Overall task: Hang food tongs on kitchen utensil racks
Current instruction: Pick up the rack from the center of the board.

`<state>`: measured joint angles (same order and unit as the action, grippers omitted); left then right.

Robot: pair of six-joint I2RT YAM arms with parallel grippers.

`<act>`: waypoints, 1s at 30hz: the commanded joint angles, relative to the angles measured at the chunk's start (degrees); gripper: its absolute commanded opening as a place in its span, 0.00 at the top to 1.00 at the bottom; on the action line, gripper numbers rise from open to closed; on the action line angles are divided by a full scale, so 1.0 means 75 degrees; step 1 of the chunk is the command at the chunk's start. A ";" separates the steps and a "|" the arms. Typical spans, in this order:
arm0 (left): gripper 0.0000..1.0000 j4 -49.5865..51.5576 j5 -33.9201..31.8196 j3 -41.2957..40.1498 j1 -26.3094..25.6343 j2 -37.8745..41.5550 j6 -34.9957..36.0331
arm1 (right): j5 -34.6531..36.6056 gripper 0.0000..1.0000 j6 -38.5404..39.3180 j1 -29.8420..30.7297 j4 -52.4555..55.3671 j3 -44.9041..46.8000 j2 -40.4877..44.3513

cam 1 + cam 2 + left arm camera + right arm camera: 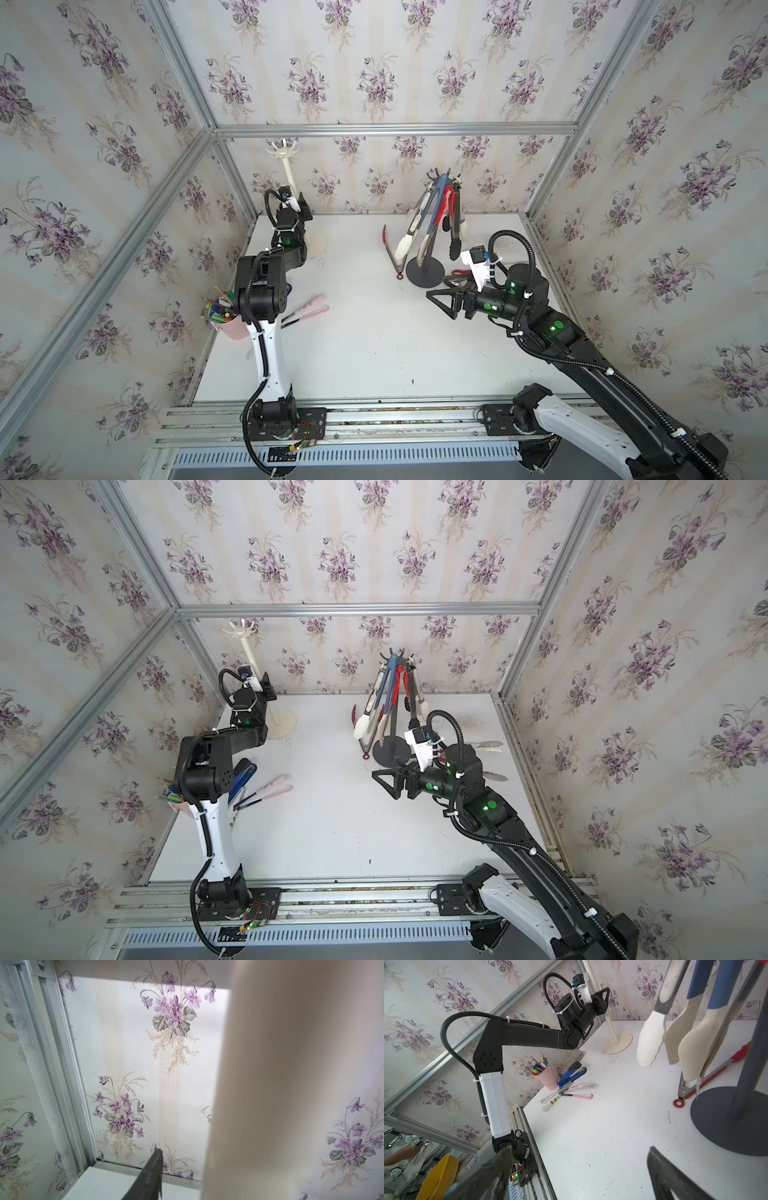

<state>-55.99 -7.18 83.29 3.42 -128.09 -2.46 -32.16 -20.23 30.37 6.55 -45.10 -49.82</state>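
Enclosure: floral wallpaper walls, aluminium frame. White table, scuffed. Grey rack back right: several tongs hang from hooks. Cream rack back left: pole sits between left gripper jaws; you cannot tell whether they clamp it. Right gripper near grey base, jaws wide apart, empty. Red tongs flat on table beside grey base. Pink cup at left edge holds pens. Note pink utensils beside it.
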 commanded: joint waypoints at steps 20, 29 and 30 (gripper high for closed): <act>1.00 -0.0773 0.1531 -0.1153 0.0285 0.1317 -0.0625 | 0.0345 0.02 -0.0139 0.0005 0.0006 0.0113 0.0321; 1.00 -0.0826 0.2428 -0.2154 -0.0071 0.2444 -0.0593 | 0.0666 0.00 -0.0022 0.0005 -0.0052 0.0326 0.0484; 1.00 -0.0843 0.2511 -0.2328 -0.0117 0.2620 -0.0554 | 0.0707 0.00 -0.0030 0.0005 -0.0061 0.0351 0.0481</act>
<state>-54.85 8.88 67.33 2.92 -110.93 -6.42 -28.62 -20.80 30.37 7.40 -42.72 -46.44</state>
